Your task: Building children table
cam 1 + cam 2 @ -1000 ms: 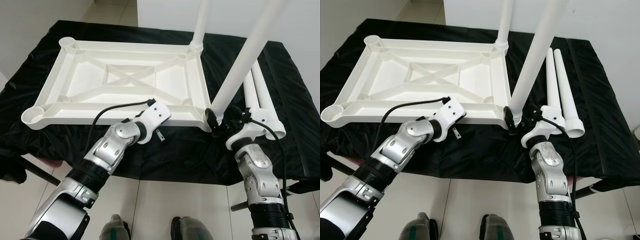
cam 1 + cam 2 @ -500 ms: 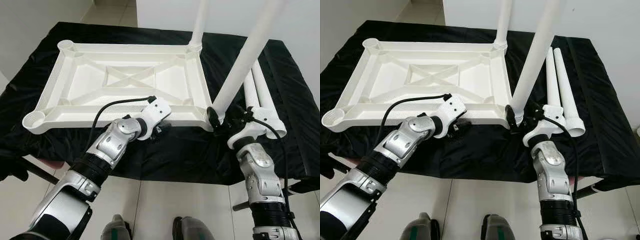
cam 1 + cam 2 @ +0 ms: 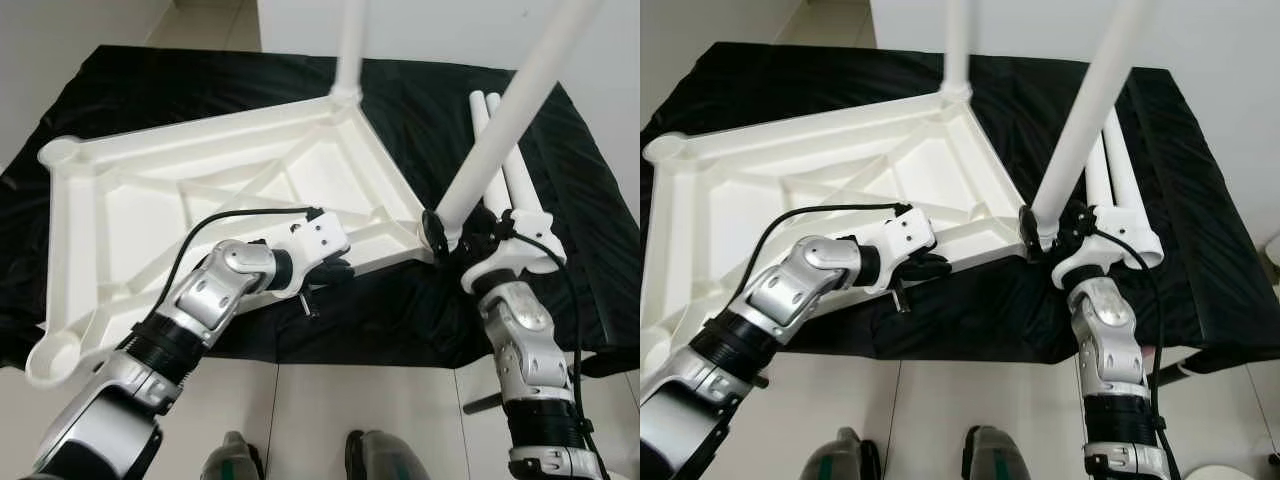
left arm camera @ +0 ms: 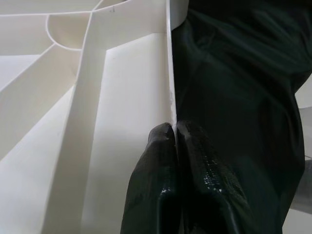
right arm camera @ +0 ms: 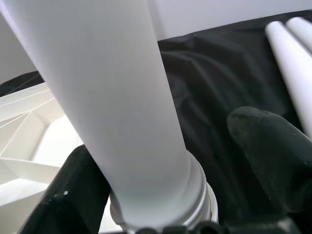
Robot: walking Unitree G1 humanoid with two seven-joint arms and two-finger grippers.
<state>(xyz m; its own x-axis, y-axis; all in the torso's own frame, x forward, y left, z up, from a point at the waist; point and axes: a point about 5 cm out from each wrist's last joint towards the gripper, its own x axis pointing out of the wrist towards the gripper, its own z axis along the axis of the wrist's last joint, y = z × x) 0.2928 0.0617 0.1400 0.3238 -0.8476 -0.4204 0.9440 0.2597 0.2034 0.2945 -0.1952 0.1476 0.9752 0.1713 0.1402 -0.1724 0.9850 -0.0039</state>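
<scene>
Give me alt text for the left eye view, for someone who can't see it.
An upturned white tabletop lies skewed on a black cloth, with two white legs standing in its corners. The left gripper pinches the tabletop's near rim, while the right gripper flanks the base of the nearer leg. Two loose legs lie on the cloth beside it.

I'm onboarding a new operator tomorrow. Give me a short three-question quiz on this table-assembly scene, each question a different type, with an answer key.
1. True or false: the left gripper pinches the rim of the white tabletop frame.
2. How many loose legs lie on the black cloth beside the right arm? A) one B) two C) four
3. Fill in: the right gripper has a finger on each side of the base of a leg standing at the frame's near ____.

Key: 1 true; 2 B; 3 corner.
</scene>
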